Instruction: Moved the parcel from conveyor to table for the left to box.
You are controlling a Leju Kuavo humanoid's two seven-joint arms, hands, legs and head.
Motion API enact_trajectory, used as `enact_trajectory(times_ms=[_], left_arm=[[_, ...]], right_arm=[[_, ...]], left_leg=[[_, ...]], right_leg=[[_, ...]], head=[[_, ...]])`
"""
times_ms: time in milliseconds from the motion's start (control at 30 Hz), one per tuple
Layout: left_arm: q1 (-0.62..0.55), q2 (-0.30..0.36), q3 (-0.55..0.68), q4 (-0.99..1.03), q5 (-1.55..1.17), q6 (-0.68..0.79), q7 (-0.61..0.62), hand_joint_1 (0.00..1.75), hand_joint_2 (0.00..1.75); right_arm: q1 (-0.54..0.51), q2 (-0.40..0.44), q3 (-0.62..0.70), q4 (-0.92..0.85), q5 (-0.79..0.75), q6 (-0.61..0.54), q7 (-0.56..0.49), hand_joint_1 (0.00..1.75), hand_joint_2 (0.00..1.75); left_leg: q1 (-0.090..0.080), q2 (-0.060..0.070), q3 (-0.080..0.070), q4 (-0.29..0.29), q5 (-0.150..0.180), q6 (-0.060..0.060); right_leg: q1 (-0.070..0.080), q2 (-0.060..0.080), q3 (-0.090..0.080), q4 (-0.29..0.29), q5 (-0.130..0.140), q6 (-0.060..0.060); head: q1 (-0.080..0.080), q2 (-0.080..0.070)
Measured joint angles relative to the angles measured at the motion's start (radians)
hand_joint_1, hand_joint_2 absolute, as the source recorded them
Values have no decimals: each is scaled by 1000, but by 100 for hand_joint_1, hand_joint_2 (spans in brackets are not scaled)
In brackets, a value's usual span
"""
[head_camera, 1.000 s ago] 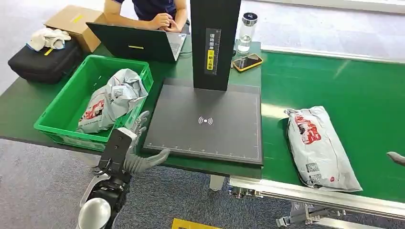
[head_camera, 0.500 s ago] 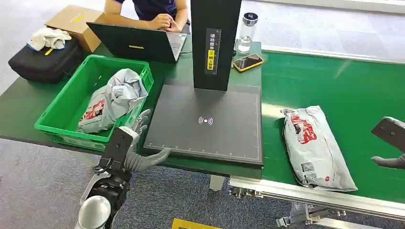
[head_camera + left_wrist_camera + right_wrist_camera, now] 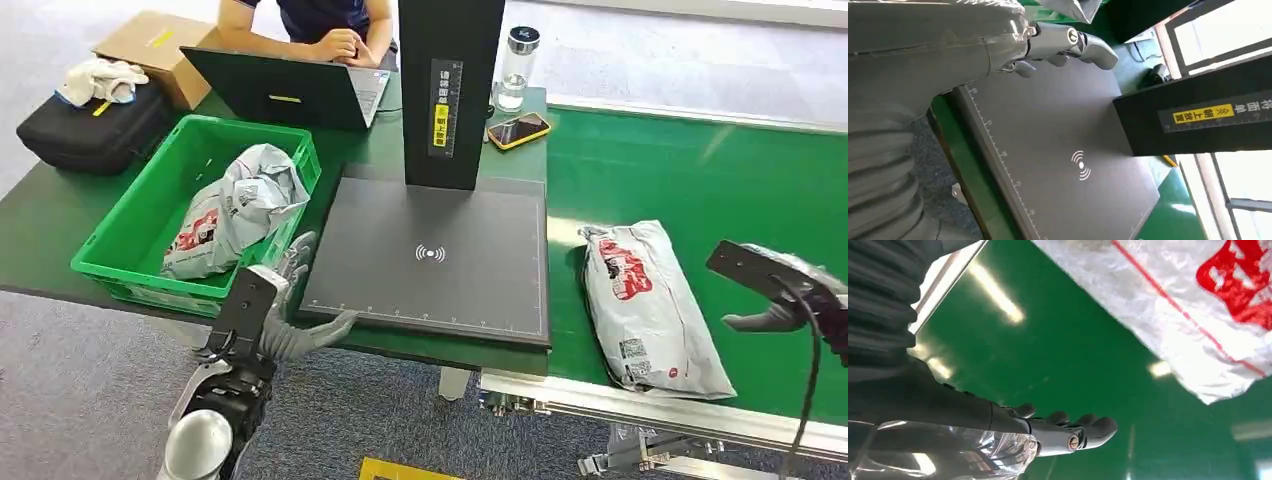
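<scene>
- While the parcel (image 3: 648, 305) lies on the conveyor (image 3: 700, 180), long axis running away from the robot, the right hand (image 3: 790, 305) hovers just beside its outer flank, fingers apart, empty.
- The left hand (image 3: 285, 320), spread and empty, waits well apart at the table (image 3: 50, 215) edge.

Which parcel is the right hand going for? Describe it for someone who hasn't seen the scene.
Look at the bright green conveyor belt right of the black scanner pad. The parcel lies alone near its front edge: a grey-white plastic mailer bag with red print. The other mailer bag sits in the green crate.
</scene>
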Motion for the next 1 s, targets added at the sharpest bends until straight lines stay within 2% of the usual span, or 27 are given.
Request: enact_trajectory(times_ms=[267, 533, 1000], left_arm=[[8, 2, 0, 0, 3, 15, 10, 0, 175], [19, 5, 0, 0, 6, 24, 12, 0, 175], [21, 6, 0, 0, 7, 29, 17, 0, 175]], right_arm=[[-154, 98, 174, 203, 54, -24, -57, 0, 175], [-284, 213, 298, 375, 89, -52, -67, 0, 175], [-336, 285, 366, 482, 101, -66, -58, 0, 175]], left_leg=[[0, 0, 0, 0, 0, 0], [0, -1, 0, 0, 1, 0], [0, -2, -1, 0, 1, 0]], right_leg=[[0, 0, 0, 0, 0, 0], [0, -1, 0, 1, 0, 0], [0, -2, 0, 0, 0, 0]], head=[[0, 0], [0, 0], [0, 0]])
